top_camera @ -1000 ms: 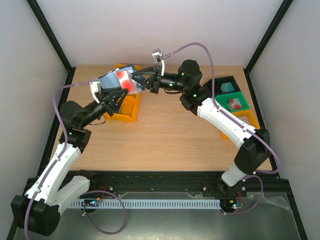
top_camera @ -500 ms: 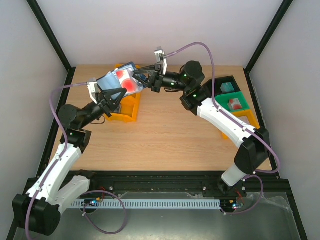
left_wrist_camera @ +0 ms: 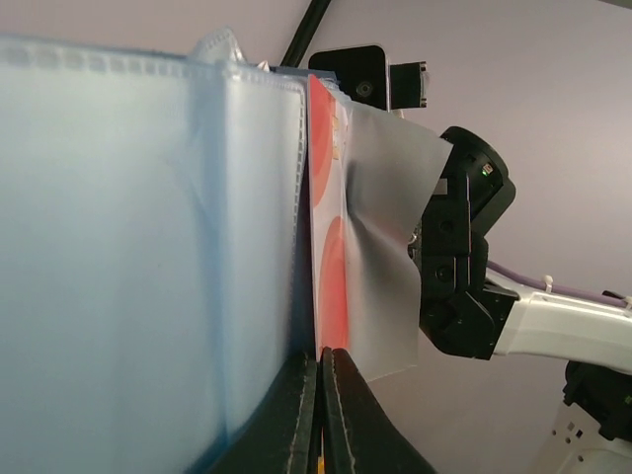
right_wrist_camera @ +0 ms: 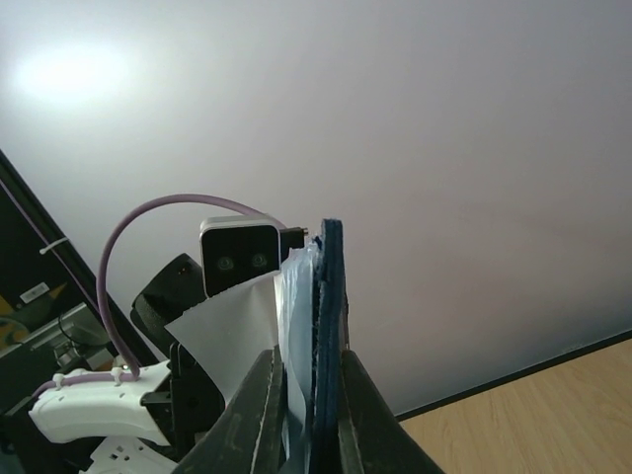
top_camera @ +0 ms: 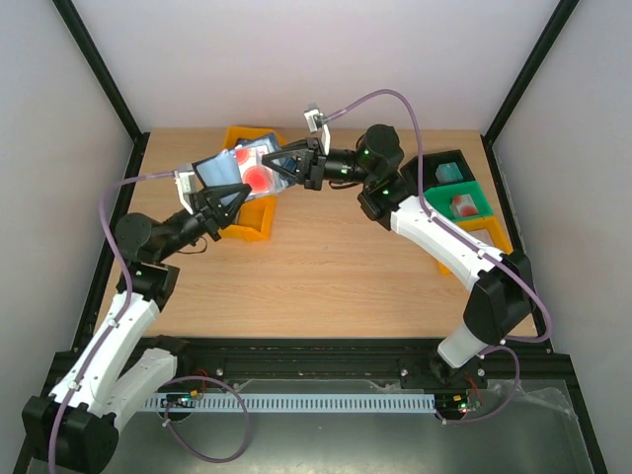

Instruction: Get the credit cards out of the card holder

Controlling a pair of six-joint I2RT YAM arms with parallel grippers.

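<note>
1. As the left gripper (top_camera: 241,189) snaps shut after standing open a second ago, the dark navy folding card holder (top_camera: 219,170) hangs in mid-air. It sits at about eleven o'clock over the wooden table (top_camera: 326,267), above a yellow plastic bin (top_camera: 249,225), and is stretched between the two arms.
2. The left gripper is now clenched on the holder's six-o'clock edge, where a red plastic credit card (top_camera: 259,178) sits in a clear sleeve. The left arm has drawn back toward seven o'clock, and the holder is fanned wider than it was half a second ago.
3. At the holder's three-o'clock end, the right gripper (top_camera: 288,164) stays clamped on the navy cover (right_wrist_camera: 331,296). Its own wrist view shows the cover edge-on, with sleeve plastic pinched beside it.
4. With both ends pinned, the card holder looks braced for a pull. No card is out yet, so the task appears barely begun.
5. In the left wrist view the fingers (left_wrist_camera: 346,425) meet in a thin line right under the red card's edge. It cannot be told whether they nip the card itself or only its sleeve.
6. Any blue or dark cards are lost behind the cloudy sleeves, and the closing tab is not in view.
7. A pale translucent flap (left_wrist_camera: 387,247) at three o'clock of the red card covers part of the right arm's wrist behind it.
8. The small items in the green bin (top_camera: 462,188), at three o'clock on the table, are too small to name.
</note>
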